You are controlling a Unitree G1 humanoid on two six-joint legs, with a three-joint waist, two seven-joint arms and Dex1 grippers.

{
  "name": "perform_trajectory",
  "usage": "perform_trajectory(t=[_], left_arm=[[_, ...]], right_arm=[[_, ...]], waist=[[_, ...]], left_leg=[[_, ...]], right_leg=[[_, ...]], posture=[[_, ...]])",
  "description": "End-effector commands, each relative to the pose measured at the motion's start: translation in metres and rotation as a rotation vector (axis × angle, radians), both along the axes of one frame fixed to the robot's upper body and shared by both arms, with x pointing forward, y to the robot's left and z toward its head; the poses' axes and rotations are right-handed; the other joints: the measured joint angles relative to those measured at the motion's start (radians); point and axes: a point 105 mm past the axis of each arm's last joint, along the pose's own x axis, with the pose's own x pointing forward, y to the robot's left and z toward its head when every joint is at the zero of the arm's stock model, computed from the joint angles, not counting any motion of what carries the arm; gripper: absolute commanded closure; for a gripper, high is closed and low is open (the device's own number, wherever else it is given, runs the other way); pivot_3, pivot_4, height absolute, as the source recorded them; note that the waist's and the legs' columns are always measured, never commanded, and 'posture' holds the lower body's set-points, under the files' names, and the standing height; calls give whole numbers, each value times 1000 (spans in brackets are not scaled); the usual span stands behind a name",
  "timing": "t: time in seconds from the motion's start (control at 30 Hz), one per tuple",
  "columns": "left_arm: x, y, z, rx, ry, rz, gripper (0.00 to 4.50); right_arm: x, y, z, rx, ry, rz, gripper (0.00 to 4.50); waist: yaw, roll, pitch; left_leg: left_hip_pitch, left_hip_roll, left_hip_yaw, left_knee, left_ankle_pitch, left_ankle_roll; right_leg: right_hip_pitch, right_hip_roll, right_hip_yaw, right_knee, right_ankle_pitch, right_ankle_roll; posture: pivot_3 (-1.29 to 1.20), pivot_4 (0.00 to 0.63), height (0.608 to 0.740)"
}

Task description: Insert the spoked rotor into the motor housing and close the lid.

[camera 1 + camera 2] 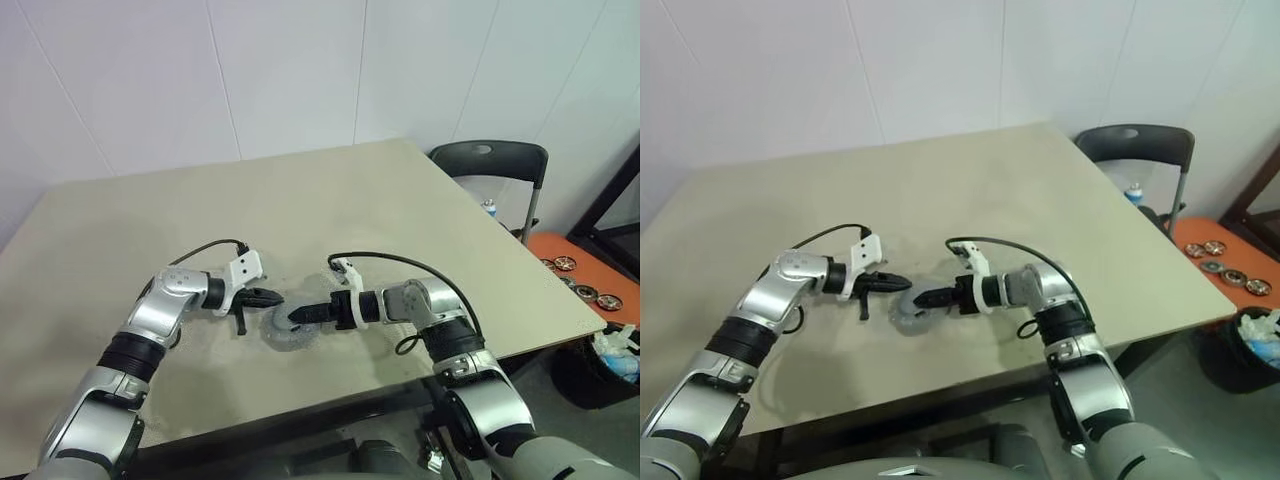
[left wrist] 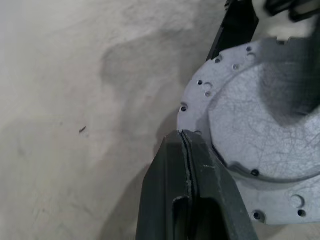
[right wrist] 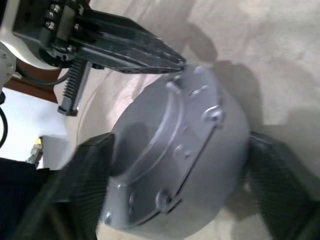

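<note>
Where the beige table (image 1: 330,190) nears its front edge, a round silver-grey motor housing (image 1: 292,328) sits between both arms. Right gripper (image 3: 175,150) straddles it, fingers spread wide, one either side. Left gripper (image 1: 277,297), fingers pressed together, touches its left rim.

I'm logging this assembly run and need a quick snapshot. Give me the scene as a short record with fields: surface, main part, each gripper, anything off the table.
surface: beige table
main part: grey round metal housing assembly lying on the table near its front edge
left gripper: shut, tips at the assembly's rim
right gripper: fingers apart, one on each side of the assembly
off the table: dark chair; orange surface with small round parts
</note>
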Motion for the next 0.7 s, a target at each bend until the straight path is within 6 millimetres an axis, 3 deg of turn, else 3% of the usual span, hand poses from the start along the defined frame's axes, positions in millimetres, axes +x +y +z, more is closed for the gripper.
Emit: perform_trajectory(t=[0.03, 0.17, 0.47, 0.57, 0.7], left_arm=[[-3, 10, -21, 73, 51, 46, 4500], [-1, 8, -23, 63, 34, 61, 4500], [34, 3, 14, -179, -142, 262, 4500], [47, 16, 30, -345, -139, 421, 4500], [39, 41, 23, -413, -75, 541, 4500]], right_arm=[[-7, 23, 16, 86, -1, 72, 1555], [-7, 20, 14, 72, -5, 72, 2597], [10, 15, 19, 106, -22, -13, 2649], [26, 12, 38, 232, -28, -105, 2649], [49, -2, 50, 300, -77, -250, 2649]], waist=[[-4, 1, 0], [1, -1, 1], [5, -1, 2], [6, -2, 3], [0, -2, 3]], left_leg=[[-1, 0, 0, 0, 0, 0], [-9, 0, 0, 0, 0, -1], [-11, -2, 0, 1, -1, -2], [-16, -2, 0, 3, -1, -2], [-23, -2, 0, 5, 0, -2]], right_leg=[[-1, 0, 0, 0, 0, 0], [-12, 1, 0, 3, 1, -2], [-13, -1, 1, 2, 2, -2], [-16, -1, 0, 2, 3, -3], [-23, -1, 1, 4, 4, -6]], posture=[[0, 0, 740], [0, 0, 740], [0, 0, 740], [0, 0, 740], [0, 0, 740]])
